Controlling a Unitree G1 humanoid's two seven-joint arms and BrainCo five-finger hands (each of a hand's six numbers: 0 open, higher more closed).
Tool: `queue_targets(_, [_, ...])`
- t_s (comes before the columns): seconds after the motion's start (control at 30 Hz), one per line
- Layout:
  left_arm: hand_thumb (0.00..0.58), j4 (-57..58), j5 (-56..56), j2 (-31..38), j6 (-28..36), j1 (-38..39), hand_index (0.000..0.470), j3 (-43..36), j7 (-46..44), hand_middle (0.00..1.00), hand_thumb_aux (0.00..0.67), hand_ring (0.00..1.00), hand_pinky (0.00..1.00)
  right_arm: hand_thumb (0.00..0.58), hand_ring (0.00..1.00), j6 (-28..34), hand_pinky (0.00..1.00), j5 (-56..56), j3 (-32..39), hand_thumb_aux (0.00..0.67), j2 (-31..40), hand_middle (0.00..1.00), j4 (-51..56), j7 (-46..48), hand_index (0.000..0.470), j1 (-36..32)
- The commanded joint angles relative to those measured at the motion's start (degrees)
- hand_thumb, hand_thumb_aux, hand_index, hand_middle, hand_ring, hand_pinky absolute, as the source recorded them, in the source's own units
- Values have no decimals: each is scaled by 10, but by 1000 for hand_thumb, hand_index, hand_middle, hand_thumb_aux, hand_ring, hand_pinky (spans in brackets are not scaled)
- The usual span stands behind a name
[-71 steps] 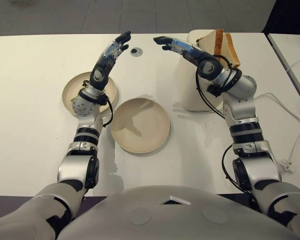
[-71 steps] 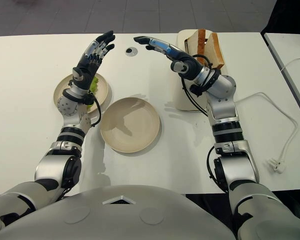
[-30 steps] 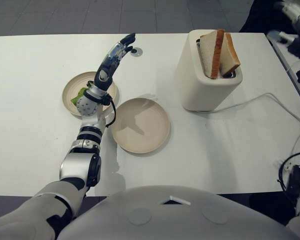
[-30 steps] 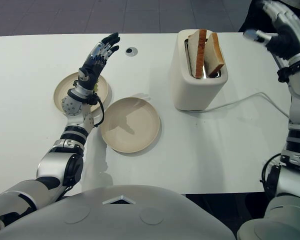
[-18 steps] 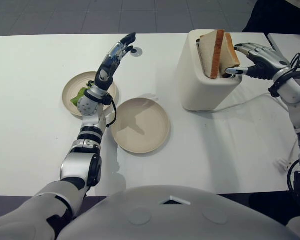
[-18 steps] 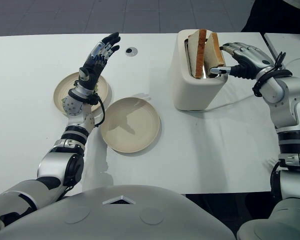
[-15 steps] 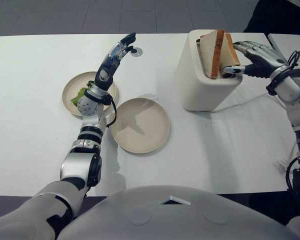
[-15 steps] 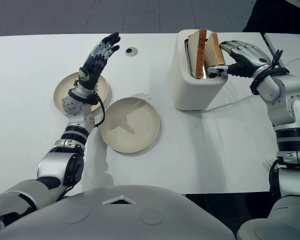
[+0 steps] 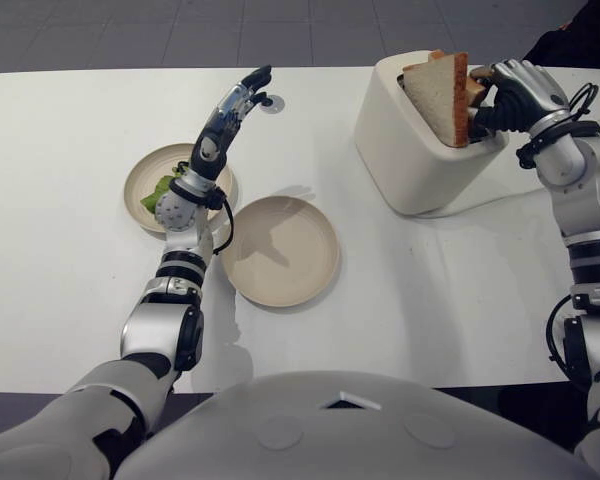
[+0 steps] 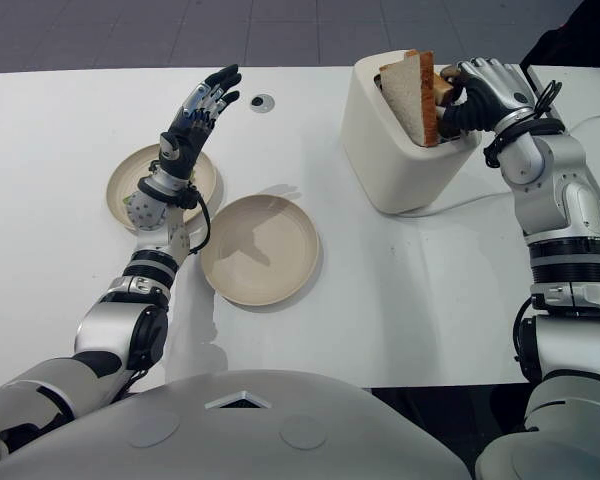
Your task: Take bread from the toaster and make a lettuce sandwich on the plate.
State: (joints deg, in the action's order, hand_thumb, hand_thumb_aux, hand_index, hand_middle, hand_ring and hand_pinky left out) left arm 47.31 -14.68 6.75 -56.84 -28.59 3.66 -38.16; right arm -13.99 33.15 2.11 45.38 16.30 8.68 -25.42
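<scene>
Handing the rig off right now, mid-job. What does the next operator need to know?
Left hand: open, raised over the small beige plate holding green lettuce.
Right hand: curled on the right-hand toast slice in the cream toaster; a second slice stands beside it.
Large beige plate: bare.
Done: nothing assembled.
To do: lift both slices, add lettuce, stack on the large plate.

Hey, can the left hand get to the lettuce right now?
Probably yes. The left hand is open and empty, raised by the plate holding the lettuce, and nothing covers the lettuce.
</scene>
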Motion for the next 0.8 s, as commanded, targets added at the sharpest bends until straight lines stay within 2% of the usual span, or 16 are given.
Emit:
queue_targets(0.03, [0, 8, 11, 4, -1, -4, 0, -3, 0, 0, 0, 0, 0, 580, 1000, -12, 1000, -28, -9, 670, -24, 1000, -20, -22, 470, -19])
queue_targets(0.4, [0, 11, 10, 6, -4, -10, 0, -1, 2, 0, 0, 0, 0, 580, 1000, -42, 1000, -98, -97, 670, -32, 1000, -52, -105, 470, -49])
queue_targets(0.47, [0, 16, 40, 21, -16, -12, 0, 3, 28, 0, 0, 0, 0, 580, 1000, -57, 1000, -128, -117, 670, -38, 1000, -65, -109, 470, -50])
queue_targets(0.53, [0, 24, 92, 51, -33, -15, 0, 9, 69, 0, 0, 0, 0, 580, 1000, -74, 1000, -164, -132, 670, -44, 1000, -84, -105, 470, -50])
queue_targets(0.63, [0, -4, 240, 129, -38, -4, 0, 19, 173, 0, 0, 0, 0, 580, 1000, -88, 1000, -261, -143, 670, -62, 1000, -132, -60, 470, -44])
queue_targets(0.8, [0, -86, 472, 260, 62, 53, 0, -9, 301, 0, 0, 0, 0, 580, 1000, -57, 1000, -395, -123, 670, -96, 1000, -227, 26, 470, -16])
